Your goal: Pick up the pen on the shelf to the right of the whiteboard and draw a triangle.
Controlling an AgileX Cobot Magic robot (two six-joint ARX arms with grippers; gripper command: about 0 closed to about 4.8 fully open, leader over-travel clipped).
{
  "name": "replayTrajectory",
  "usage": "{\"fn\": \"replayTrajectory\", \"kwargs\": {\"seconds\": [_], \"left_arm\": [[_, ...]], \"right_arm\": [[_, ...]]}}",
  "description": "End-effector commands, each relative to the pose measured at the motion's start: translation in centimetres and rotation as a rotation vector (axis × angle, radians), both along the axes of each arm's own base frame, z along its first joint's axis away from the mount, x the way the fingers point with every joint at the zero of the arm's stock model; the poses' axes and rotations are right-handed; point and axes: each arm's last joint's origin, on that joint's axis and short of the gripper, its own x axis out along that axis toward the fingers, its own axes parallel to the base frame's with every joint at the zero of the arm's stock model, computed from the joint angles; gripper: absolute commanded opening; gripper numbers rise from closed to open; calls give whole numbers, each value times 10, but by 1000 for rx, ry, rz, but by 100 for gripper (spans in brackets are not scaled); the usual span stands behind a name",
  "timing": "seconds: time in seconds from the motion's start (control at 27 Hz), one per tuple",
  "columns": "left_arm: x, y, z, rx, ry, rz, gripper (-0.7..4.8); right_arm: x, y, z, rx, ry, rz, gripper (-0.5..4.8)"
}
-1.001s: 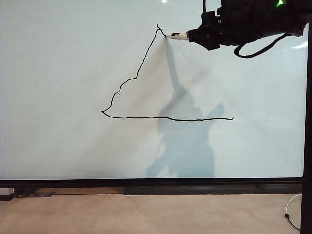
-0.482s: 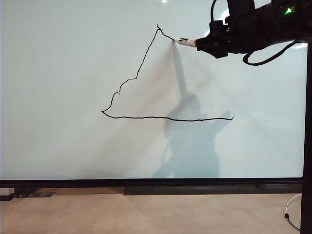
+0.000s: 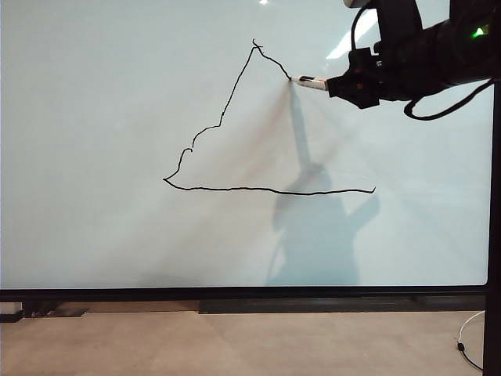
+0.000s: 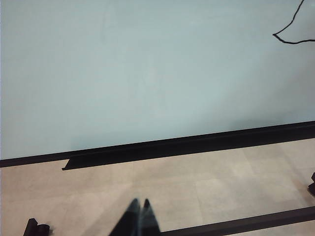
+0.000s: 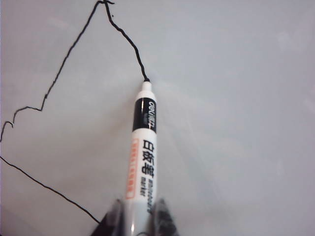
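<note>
Currently you have the right gripper [image 3: 338,84] high on the right of the exterior view, its fingers [image 5: 162,216] pinched on the pen [image 3: 311,81], which points leftward toward the whiteboard [image 3: 117,94]. In the right wrist view the pen [image 5: 142,157] sits between the two dark fingers, white barrel with a black band and printed lettering, and its tip meets the board right at the end of the drawn line.

Look at the triangle [image 3: 235,117]: it is not closed. You see a flat, slightly wavy base running across the middle of the board, a wobbly left side climbing with a stepped kink to a pointed top, and only a short stretch of the right side coming down from the top to the pen tip. The base's right end stands well apart from the pen tip, lower on the board. A grey shadow [image 3: 313,227] of arm and pen falls on the board below the tip.

Your left gripper [image 4: 138,219] shows at the edge of the left wrist view, its two dark fingertips pressed together with nothing between them, over the beige floor [image 4: 197,187] and facing the board's black lower frame [image 4: 197,142]. A corner of the drawn line [image 4: 288,29] is visible there. A white cable [image 3: 468,337] lies on the floor at the exterior view's lower right.
</note>
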Motion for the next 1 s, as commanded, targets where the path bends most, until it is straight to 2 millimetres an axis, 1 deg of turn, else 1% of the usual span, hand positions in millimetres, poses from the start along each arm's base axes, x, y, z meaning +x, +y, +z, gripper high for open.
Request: {"fn": "replayTrajectory", "kwargs": {"seconds": [0.04, 0.26, 0.41, 1.0], "left_arm": [[0, 0, 2, 1, -7, -4, -5], [0, 0, 2, 1, -8, -4, -5], [0, 0, 2, 1, -7, -4, -5], [0, 0, 2, 1, -7, -4, -5]], "right_arm": [[2, -5, 0, 20, 5, -40, -5], [7, -7, -9, 21, 37, -39, -5], [7, -7, -10, 20, 40, -39, -5], [1, -15, -23, 18, 68, -55, -5]]}}
